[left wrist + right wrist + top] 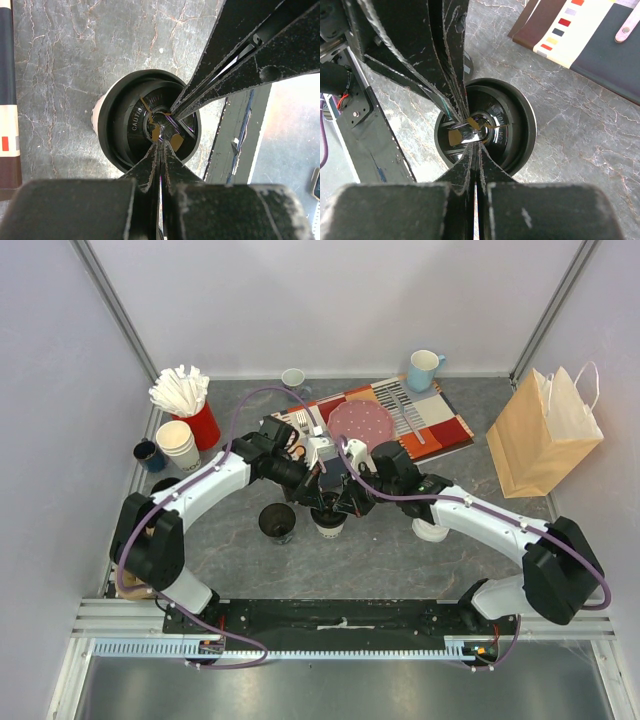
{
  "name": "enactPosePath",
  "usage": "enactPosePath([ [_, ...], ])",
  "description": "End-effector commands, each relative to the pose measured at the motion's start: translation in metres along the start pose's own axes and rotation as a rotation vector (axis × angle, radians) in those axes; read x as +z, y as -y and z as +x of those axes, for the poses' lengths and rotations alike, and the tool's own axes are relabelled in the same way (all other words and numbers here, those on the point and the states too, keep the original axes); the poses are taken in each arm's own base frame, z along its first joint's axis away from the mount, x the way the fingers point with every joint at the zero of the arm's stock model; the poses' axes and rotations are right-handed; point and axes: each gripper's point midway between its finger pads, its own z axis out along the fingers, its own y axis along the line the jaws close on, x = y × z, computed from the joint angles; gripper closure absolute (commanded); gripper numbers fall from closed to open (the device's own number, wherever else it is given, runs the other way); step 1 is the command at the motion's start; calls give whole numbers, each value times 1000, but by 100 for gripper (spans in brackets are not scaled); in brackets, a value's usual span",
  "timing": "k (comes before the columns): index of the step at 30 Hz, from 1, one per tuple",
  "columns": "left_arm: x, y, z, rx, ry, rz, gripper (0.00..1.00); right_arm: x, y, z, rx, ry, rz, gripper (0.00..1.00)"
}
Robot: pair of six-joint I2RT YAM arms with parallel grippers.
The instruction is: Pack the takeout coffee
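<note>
At the centre of the grey marbled table (400, 550), a cream-white paper cup with a black plastic sip lid (328, 526) (125, 125) (520, 130) is seen standing upright, and both arms are met above it. The left gripper (322, 498) (160, 137) (462, 112) is brought in from ten o'clock and the right gripper (345, 502) (175, 110) (475, 145) from three o'clock. In both wrist views each pair of fingers is seen clenched, the pads pressed flat together with nothing between them, and the tips are set on the middle of the lid, the two grippers touching there. A strip of the cup's pale wall is shown below the lid's rim in the left wrist view. Just beside this cup, at its nine o'clock, a dark cup (277, 523) is stood apart from it, its top looking dark. At the first cup's three o'clock a white round object (430, 531) is partly covered by the right arm, and its kind cannot be told. At the table's two o'clock a brown paper bag with white handles (545, 430) is stood upright. At twelve o'clock a patchwork placemat (445, 430) is laid, bearing a pink dotted plate (362, 423); a light blue ceramic mug (424, 370) is placed at its far edge. At ten o'clock a red cup of white sticks (198, 423) and a stack of cream paper cups (178, 445) are found.
</note>
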Motion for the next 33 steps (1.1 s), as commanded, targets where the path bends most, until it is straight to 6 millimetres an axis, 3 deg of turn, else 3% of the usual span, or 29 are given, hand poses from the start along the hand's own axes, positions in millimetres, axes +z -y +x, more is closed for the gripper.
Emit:
enactPosePath([
  [1,-7,3,-4,31,0,-32,98,-7,-4,-8,-17,5,0,100],
  [3,-20,14,-21,71,44,-34,98,-10,-7,-13,-30,-6,-11,100],
  [7,-38,31,-51,140,128,-32,98,-20,-21,-49,-75,65,-37,100],
  [10,-38,25,-53,141,125,-63,98,-22,-19,-61,-94,94,-13,100],
  [13,-27,12,-43,91,91,-75,98,-16,-11,-55,-86,74,8,100],
  [18,-4,-11,-18,17,24,-90,98,2,17,-9,-22,-16,51,100],
  [20,4,-16,-8,-12,-6,-84,98,4,25,-2,4,-14,57,100],
  [23,6,-22,-2,-19,-23,-100,98,8,24,11,25,-36,30,100],
  [28,-3,-17,-10,20,3,-116,98,4,18,4,20,-20,10,100],
  [33,-17,0,-28,63,49,-95,98,-6,7,-17,-6,8,-11,100],
])
